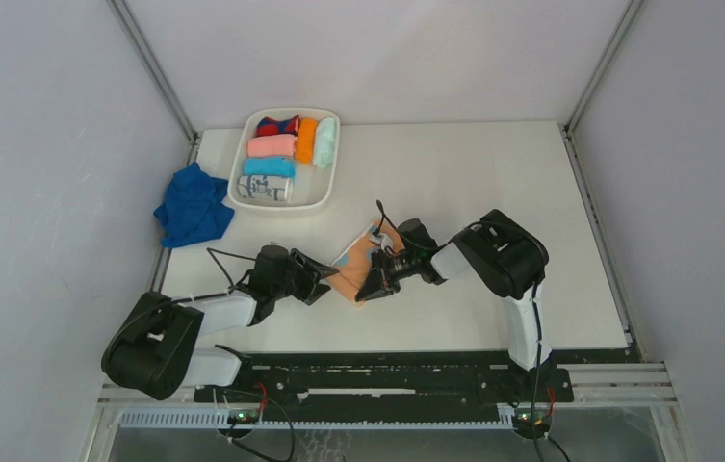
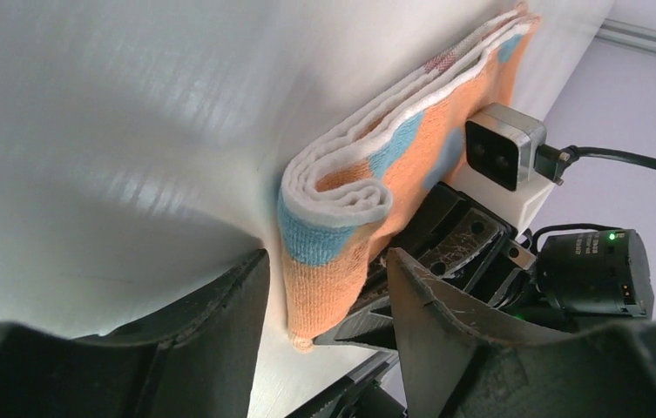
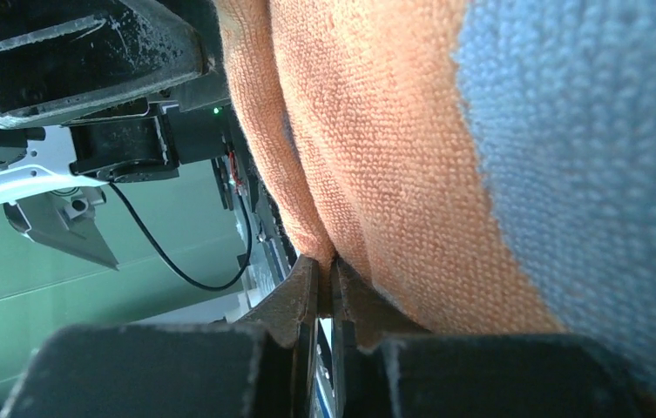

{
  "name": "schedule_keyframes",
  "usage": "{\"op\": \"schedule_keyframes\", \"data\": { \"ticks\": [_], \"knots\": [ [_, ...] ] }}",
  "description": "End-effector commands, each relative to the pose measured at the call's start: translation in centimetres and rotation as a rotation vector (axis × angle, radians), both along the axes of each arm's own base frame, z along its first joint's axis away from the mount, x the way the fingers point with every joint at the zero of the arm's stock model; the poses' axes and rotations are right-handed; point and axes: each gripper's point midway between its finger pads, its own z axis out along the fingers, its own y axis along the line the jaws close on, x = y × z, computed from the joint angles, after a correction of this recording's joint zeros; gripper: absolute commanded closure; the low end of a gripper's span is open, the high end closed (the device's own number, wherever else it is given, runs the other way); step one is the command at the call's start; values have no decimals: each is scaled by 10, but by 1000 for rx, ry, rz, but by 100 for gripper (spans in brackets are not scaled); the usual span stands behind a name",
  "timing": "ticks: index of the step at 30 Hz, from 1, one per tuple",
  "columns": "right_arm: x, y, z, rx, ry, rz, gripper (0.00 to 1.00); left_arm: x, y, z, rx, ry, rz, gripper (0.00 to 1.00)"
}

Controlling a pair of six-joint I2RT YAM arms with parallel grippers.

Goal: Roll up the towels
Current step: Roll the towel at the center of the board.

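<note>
The peach towel [image 1: 358, 265] lies folded on the table [image 1: 454, 183] between the two arms; the blue towel [image 1: 193, 205] sits crumpled at the left edge. The left gripper [image 2: 326, 261] stands spread around the peach towel's folded end, while the right gripper [image 3: 326, 266] is pressed together, pinching a fold of it.

Both arms, the left arm [image 1: 219, 310] at lower left and the right arm [image 1: 503, 255] right of centre, pair black joint housings with white link sections. Thin black cables [image 1: 226, 260] loop off them. The left gripper [image 2: 324, 287] has thick matte-black wedge fingers; the right gripper [image 3: 326, 266] has scuffed, dark ones. A silver-white wrist camera [image 2: 503, 152] carries a black lead [image 2: 629, 161].
</note>
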Motion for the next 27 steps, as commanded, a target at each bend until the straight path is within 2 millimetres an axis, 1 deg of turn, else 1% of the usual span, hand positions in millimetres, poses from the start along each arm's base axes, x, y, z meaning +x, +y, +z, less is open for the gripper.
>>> {"op": "schedule_keyframes", "data": {
  "ticks": [1, 8, 12, 15, 21, 24, 27],
  "knots": [
    [-2, -10, -22, -66, 62, -36, 100, -18, 16, -38, 83, 121, 31, 42],
    [0, -14, -27, -79, 96, -54, 100, -28, 28, -42, 104, 119, 70, 42],
    [0, -15, -29, -81, 114, -62, 100, -29, 31, -39, 109, 94, 71, 40],
    [0, -14, -30, -79, 121, -64, 100, -29, 31, -40, 114, 91, 70, 41],
    [0, -15, -32, -85, 126, -65, 100, -26, 28, -49, 123, 109, 51, 45],
    [0, -16, -32, -85, 127, -64, 100, -25, 25, -58, 132, 135, 34, 49],
    [0, -16, -32, -90, 120, -63, 100, -27, 24, -67, 118, 156, 38, 56]
  ]
}}
